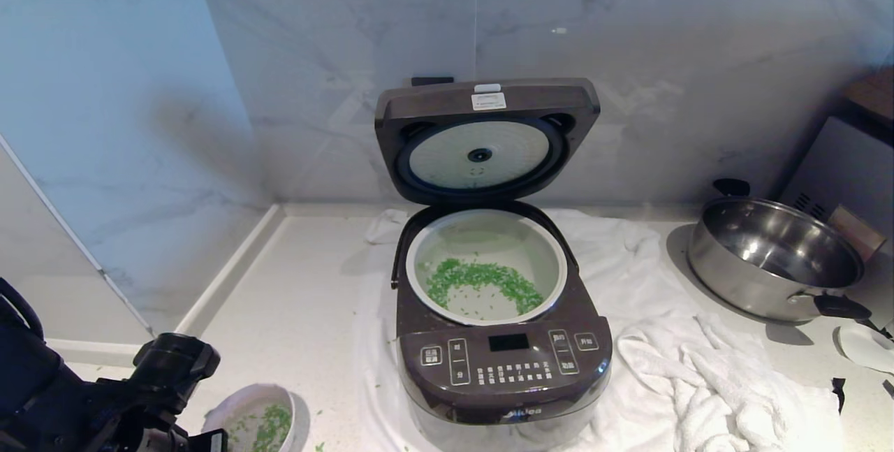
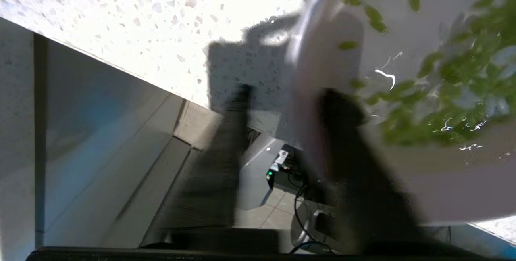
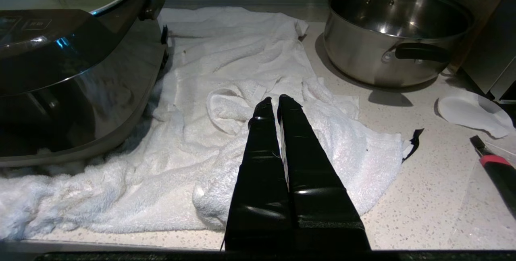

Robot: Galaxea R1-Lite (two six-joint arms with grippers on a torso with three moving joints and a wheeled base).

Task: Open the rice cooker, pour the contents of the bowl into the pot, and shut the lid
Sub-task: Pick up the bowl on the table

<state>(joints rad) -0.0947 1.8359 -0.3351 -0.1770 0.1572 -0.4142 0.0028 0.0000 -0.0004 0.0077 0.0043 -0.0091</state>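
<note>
Head view — round white pot (image 1: 552,256); boxy glossy rice cooker (image 1: 503,361)

Glossy dark plastic rice cooker (image 1: 503,368), shiny steel pot (image 1: 772,256), rough white terry towel (image 3: 250,71), speckled stone counter (image 1: 300,284)

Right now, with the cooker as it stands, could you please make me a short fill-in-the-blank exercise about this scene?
1. The lid of the rice cooker stands ____.
2. The green contents mostly lie inside the white ____.
3. The left tool has one finger inside and one outside the rim of the ____.
4. To the cooker's right, on the counter, stands a shiny steel ____ with black handles.

Missing words: open; pot; bowl; pot
</note>
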